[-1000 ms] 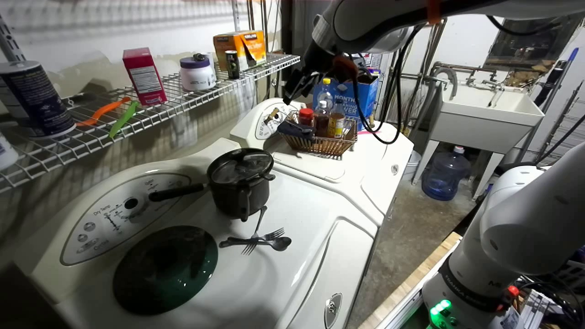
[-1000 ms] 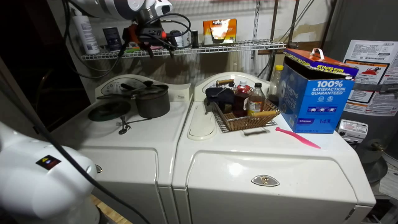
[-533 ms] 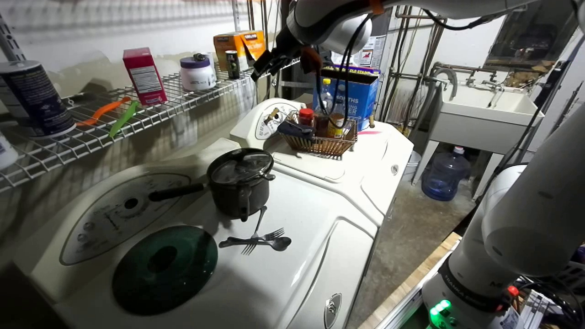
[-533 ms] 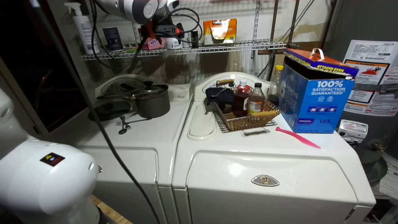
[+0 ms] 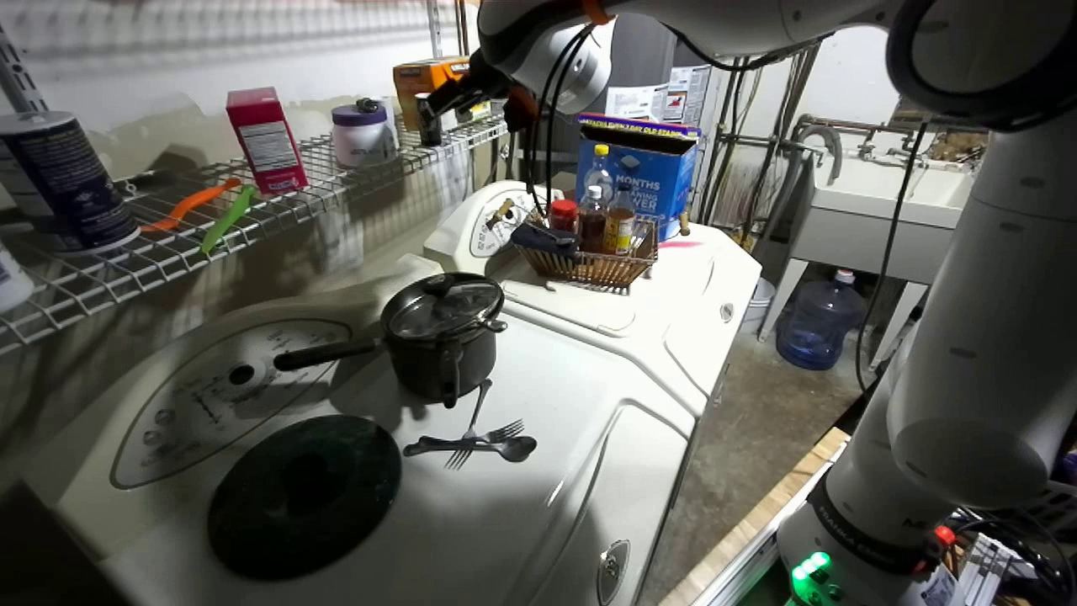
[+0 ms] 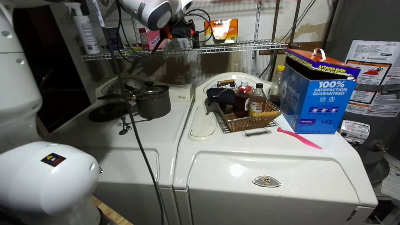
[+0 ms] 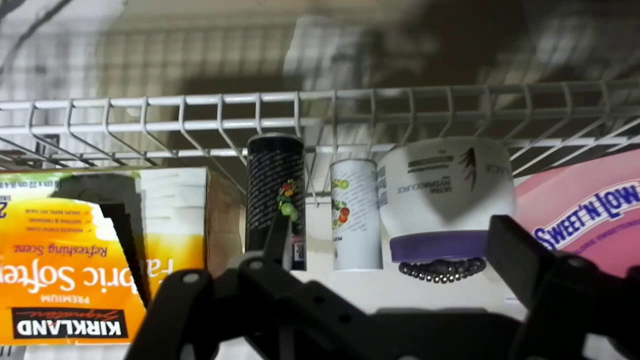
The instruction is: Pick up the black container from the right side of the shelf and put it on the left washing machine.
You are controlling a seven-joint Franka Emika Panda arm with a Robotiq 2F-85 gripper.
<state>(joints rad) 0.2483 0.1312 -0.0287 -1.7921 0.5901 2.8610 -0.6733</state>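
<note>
The black container (image 5: 429, 126) is a small upright cylinder on the wire shelf (image 5: 315, 187), beside an orange box. It also shows in an exterior view (image 6: 196, 43), partly covered by the gripper, and in the wrist view (image 7: 272, 195), upside down with a fruit print. My gripper (image 7: 390, 232) is open and empty, facing the shelf. In the wrist view one finger overlaps the black container, and a white can and a purple-lidded jar show between the fingers. In an exterior view the fingertips (image 5: 436, 103) are close to the container; contact is unclear. The left washing machine (image 5: 564, 362) has a dark green round lid on top.
The orange box (image 7: 75, 260), white can (image 7: 356, 215), purple-lidded jar (image 7: 445, 190) and pink box (image 7: 585, 210) stand on the shelf. A black pot (image 5: 442, 353) and crossed cutlery (image 5: 475, 442) are on the left washer. A basket (image 6: 247, 120) and blue box (image 6: 322, 106) stand on the right washer.
My gripper has moved from above the basket toward the shelf and the black container, and sideways along the shelf toward the orange box. The shelf objects have not moved.
</note>
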